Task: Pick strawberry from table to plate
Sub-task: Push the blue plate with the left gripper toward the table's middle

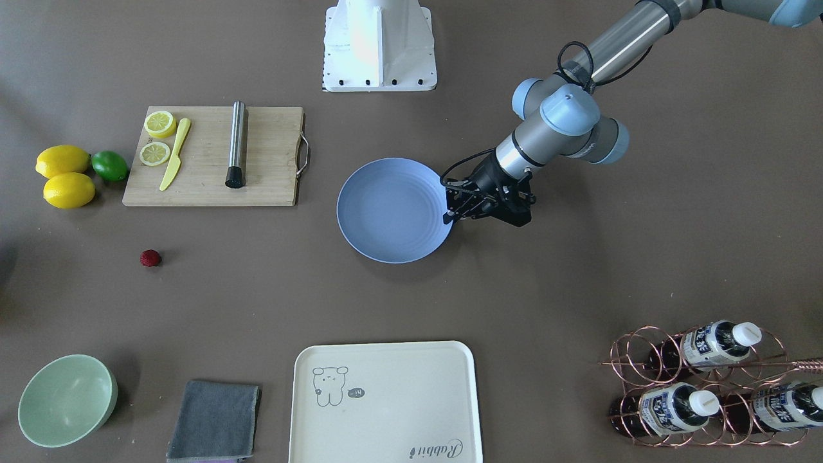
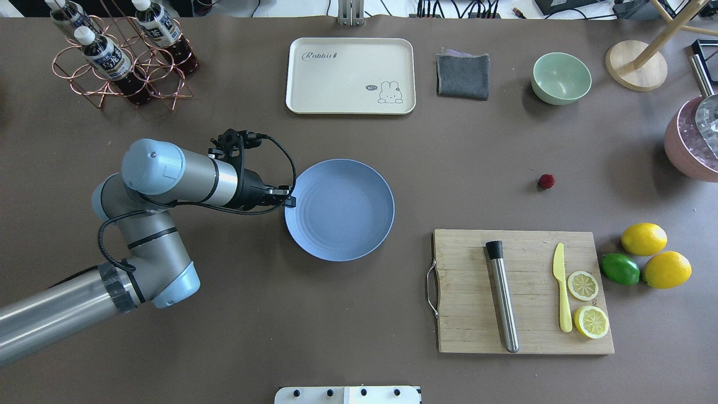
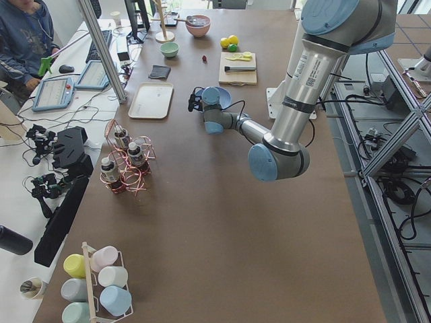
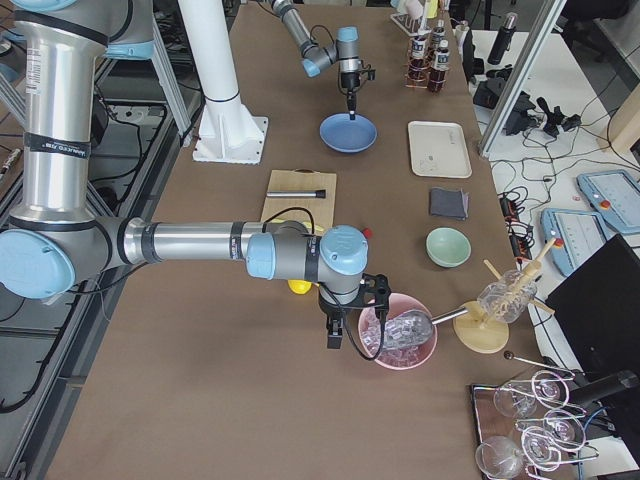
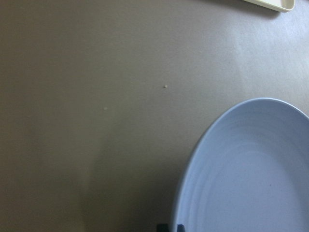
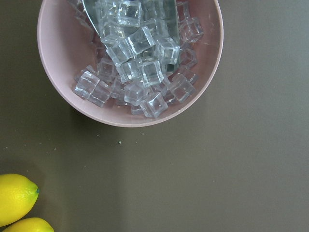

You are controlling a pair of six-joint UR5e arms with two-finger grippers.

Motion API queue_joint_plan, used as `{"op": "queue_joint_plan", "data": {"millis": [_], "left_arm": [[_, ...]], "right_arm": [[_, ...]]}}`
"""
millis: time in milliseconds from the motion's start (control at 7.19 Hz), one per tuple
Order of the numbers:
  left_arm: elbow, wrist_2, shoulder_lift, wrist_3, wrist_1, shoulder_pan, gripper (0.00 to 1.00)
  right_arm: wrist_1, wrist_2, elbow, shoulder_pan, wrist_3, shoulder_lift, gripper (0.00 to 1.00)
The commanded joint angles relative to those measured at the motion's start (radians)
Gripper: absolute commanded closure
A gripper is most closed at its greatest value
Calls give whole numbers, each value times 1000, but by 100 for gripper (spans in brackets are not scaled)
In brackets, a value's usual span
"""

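The left end effector (image 2: pixel 289 201) has its fingers pressed close together with the plate's rim between them. It hangs at the edge of the plate (image 2: pixel 339 210) on the robot's left side, tips pointing down at the rim. In the left wrist view only the blue-grey plate, bare table and a corner of a cream tray show.

The right end effector (image 4: pixel 333 342) shows only in the side view from the robot's right, and it is spread. It hangs just beside a pink bowl (image 6: pixel 210 63) full of ice cubes (image 6: pixel 140 63), with two lemons (image 6: pixel 14 195) near it on the table.

The strawberry (image 2: pixel 546 181) lies on the table (image 2: pixel 449 168), well apart from the plate and toward the robot's right. It sits between the far edge of the wooden cutting board (image 2: pixel 465 292) and the pale green bowl (image 2: pixel 561 78). The plate has nothing on it. A cream tray (image 2: pixel 336 78) lies beyond the plate, near the table's far edge.
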Motion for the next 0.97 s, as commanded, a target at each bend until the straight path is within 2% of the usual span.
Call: {"op": "queue_joint_plan", "data": {"millis": [0, 139, 278, 556, 695, 834], "left_arm": [[43, 77, -44, -5, 2, 30, 100], [42, 77, -44, -3, 2, 26, 94], [39, 77, -44, 12, 5, 23, 3], [20, 27, -30, 26, 5, -24, 2], [-22, -74, 13, 38, 35, -97, 2], [-74, -152, 75, 143, 49, -166, 2]], "right_arm": [[0, 0, -1, -1, -1, 1, 0], [0, 2, 1, -1, -1, 1, 0], [0, 2, 4, -1, -1, 1, 0], [2, 31, 28, 0, 3, 23, 0], [2, 33, 47, -1, 9, 42, 0], [0, 42, 50, -13, 30, 72, 0]]}}
